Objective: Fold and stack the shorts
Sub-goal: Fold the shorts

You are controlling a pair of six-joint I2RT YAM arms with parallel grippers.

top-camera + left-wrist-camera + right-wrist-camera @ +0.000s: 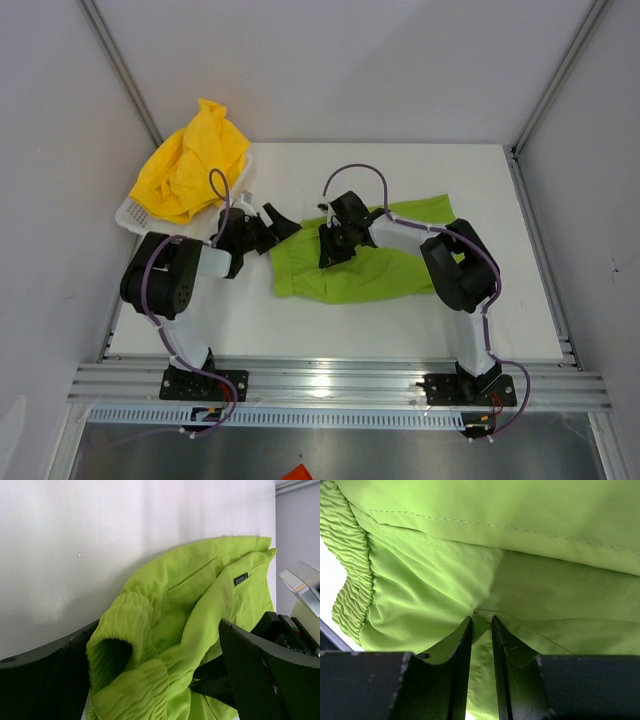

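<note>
Left hand (276, 228) spread wide, right hand (481, 622) pinched

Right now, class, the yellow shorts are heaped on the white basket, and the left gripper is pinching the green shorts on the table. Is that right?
No: the right gripper is pinching the green shorts on the table, as the right wrist view shows, with fabric between its jaws. The left gripper stands open beside them. The yellow shorts are heaped on the white basket.
</note>
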